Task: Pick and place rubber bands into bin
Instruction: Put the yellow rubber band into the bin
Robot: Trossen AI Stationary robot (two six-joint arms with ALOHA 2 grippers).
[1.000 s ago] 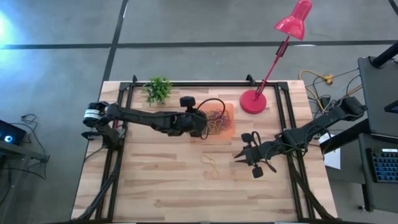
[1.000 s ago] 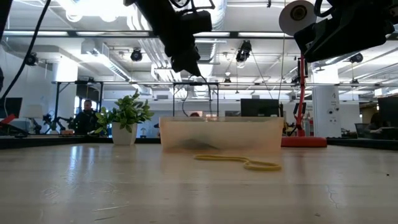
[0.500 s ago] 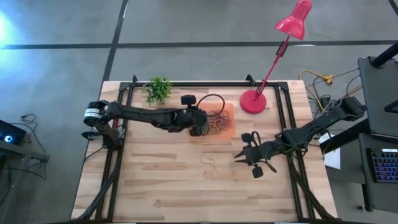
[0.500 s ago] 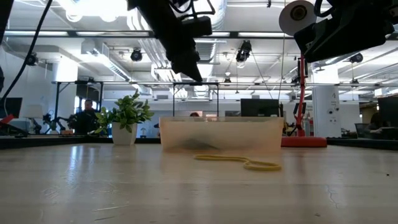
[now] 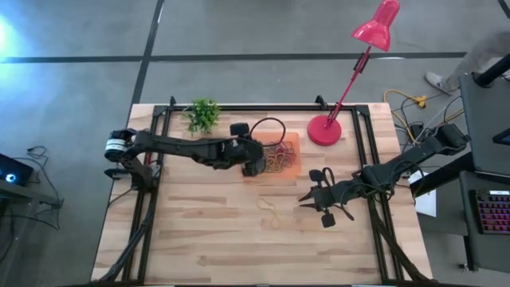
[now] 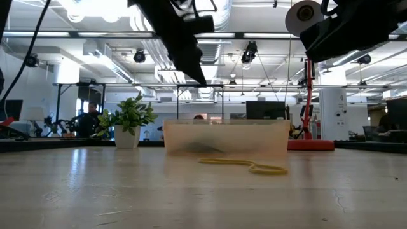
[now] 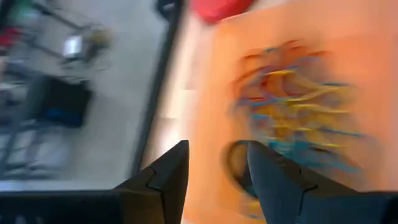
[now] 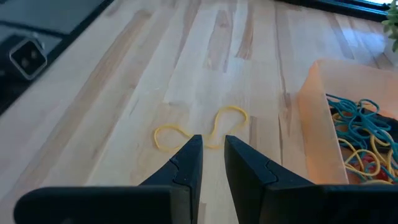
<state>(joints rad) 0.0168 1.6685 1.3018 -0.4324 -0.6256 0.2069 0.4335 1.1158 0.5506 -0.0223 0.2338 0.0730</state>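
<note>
Most of the small coloured elastic rubber bands (image 5: 278, 158) already sit in the shallow translucent orange plastic bin (image 5: 292, 140) at the table's far middle. Left gripper (image 5: 253, 166) hovers over it, jaws spread, holding nothing. One yellow band (image 8: 200, 131) is left on the wood, near the right gripper (image 5: 317, 199), jaws narrowly apart and empty.

We see the bands (image 7: 298, 118) in the bin (image 7: 211, 112) as a motion-smeared tangle in the left wrist view, the left gripper (image 5: 255, 166) covering the bin's near edge from above, bin contents murky in the low view
</note>
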